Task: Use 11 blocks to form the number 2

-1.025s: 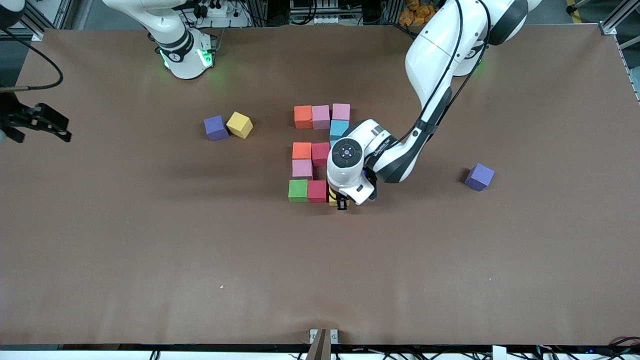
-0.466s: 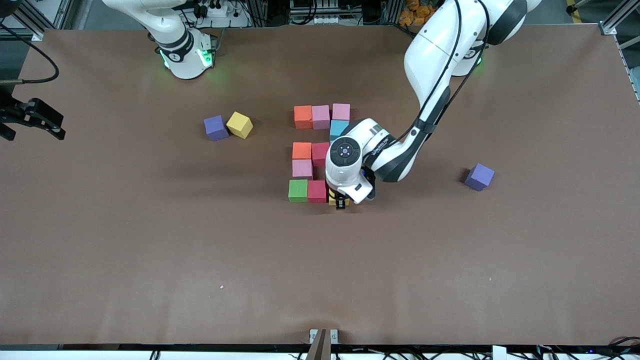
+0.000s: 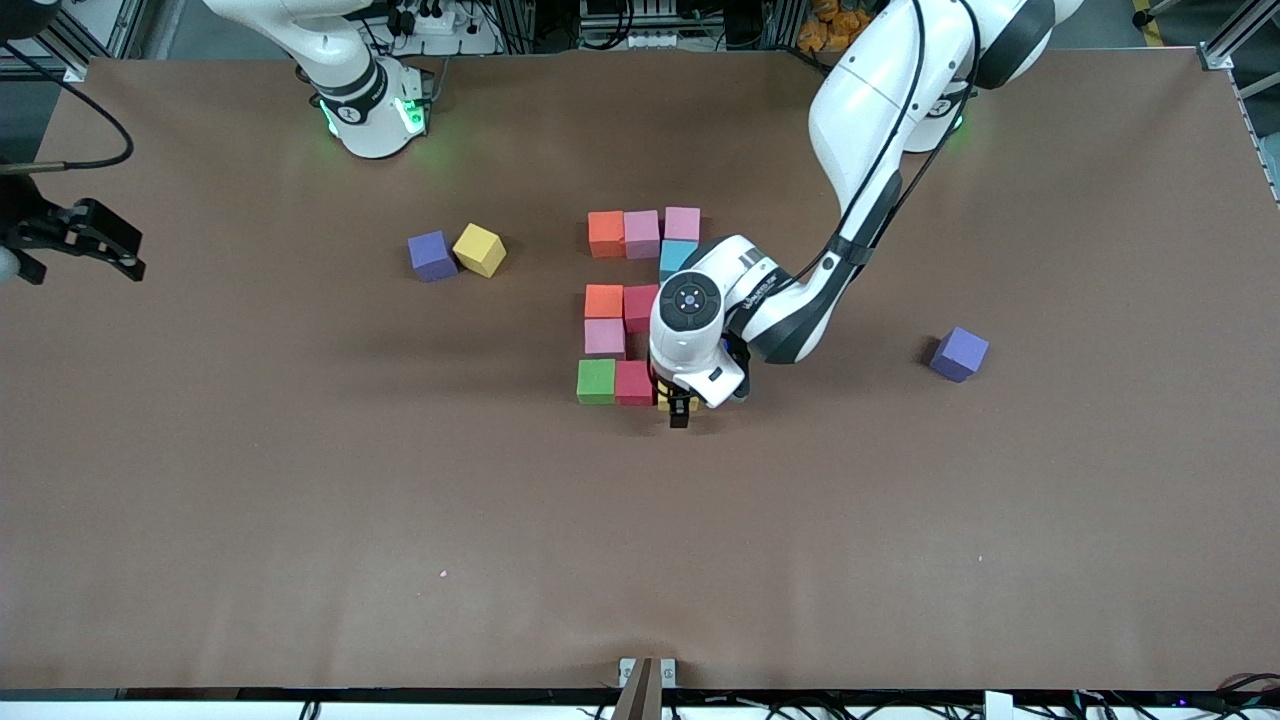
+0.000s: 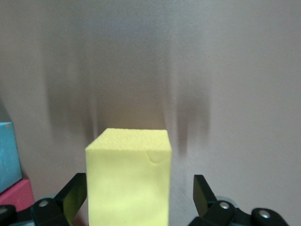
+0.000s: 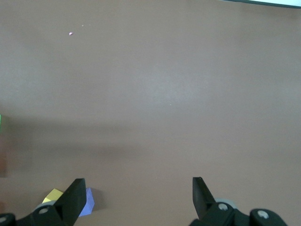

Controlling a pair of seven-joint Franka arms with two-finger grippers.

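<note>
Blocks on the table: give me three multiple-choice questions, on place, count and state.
1. The green block sits: A) beside a red block; B) on a pink block; C) alone at the table edge.
2. How many purple blocks: A) one; B) two; C) four.
3. The left gripper is: A) shut on a blue block; B) open around a yellow block; C) open over bare table.
Answers: 1A, sides touch. 2B, one toward each arm's end. 3B, a gap shows beside the block. The right gripper waits open at its arm's end.
</note>
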